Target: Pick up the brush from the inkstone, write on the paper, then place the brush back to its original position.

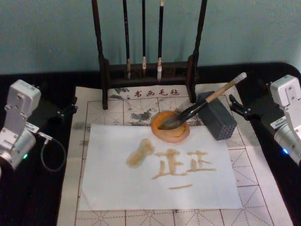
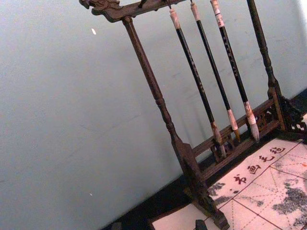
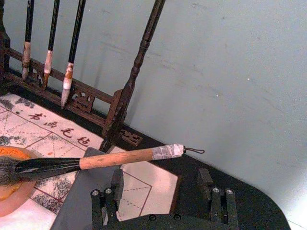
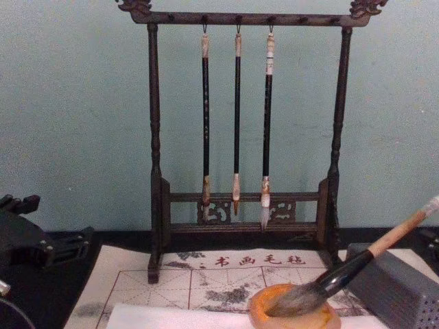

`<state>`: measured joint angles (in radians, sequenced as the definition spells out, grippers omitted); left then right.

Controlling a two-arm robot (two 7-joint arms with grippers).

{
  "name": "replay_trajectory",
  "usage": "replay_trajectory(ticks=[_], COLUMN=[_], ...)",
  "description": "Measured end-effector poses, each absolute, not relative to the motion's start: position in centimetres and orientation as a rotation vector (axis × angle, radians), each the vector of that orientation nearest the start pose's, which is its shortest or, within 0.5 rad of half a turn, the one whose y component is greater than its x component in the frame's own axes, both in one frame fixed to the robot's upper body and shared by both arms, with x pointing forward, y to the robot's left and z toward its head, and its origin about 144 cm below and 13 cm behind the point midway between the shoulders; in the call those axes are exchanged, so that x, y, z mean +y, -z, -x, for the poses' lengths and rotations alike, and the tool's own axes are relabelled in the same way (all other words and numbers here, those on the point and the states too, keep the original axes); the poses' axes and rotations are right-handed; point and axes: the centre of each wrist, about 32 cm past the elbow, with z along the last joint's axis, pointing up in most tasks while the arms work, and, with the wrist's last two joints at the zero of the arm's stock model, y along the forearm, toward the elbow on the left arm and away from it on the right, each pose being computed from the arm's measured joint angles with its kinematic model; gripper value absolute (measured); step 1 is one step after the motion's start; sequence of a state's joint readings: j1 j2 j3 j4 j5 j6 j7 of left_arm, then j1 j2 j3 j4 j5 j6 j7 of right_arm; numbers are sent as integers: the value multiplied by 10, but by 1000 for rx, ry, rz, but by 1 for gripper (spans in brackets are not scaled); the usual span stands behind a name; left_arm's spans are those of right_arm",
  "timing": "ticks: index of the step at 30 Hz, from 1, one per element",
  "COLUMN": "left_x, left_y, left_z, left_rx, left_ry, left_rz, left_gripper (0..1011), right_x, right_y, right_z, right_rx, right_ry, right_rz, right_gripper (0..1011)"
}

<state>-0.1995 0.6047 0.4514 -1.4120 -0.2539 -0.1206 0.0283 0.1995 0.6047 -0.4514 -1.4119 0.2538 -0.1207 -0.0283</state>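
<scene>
Brush (image 1: 207,100) tuft in inkstone (image 1: 171,137), handle on grey block (image 1: 221,123); left tool (image 1: 73,106), right tool (image 1: 233,106) released, empty.

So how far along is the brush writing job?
Looks done: the paper carries brown characters, and the brush lies with its tuft in the inkstone, handle on the grey block. Nothing is in hand; left pincer and right pincer sit aside. Nothing visibly left.

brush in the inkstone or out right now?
In. The brush has its tuft in the inkstone, handle leaning on the grey block. Right gripper open beside it, left gripper parked at left; neither holds it.
</scene>
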Motion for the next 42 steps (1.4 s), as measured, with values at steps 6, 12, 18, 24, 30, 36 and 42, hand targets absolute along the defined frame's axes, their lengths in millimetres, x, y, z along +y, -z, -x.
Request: replay_trajectory(ticks=[6,12,18,24,30,36,42], left_x=[310,310,310,310,310,310,310], left_y=[-1140,-1140,-1140,-1140,-1140,-1140,-1140], left_z=[-489,-489,-489,-489,-489,-489,-489], left_rx=[-285,-285,-285,-285,-285,-285,-285], left_ry=[-1248,-1248,-1248,-1248,-1248,-1248,-1248], left_rz=[-304,-304,-304,-304,-304,-304,-304], left_gripper=[1001,1001,1001,1001,1001,1001,1001], right_x=[-310,-310,-310,-310,-310,-310,-310], right_y=[-1140,-1140,-1140,-1140,-1140,-1140,-1140], right_z=[-489,-489,-489,-489,-489,-489,-489], right_rx=[-285,-285,-285,-285,-285,-285,-285], right_ry=[1248,1248,1248,1248,1248,1248,1248], right_rz=[304,304,304,304,305,304,304], right_gripper=[1002,1002,1002,1002,1002,1002,1002])
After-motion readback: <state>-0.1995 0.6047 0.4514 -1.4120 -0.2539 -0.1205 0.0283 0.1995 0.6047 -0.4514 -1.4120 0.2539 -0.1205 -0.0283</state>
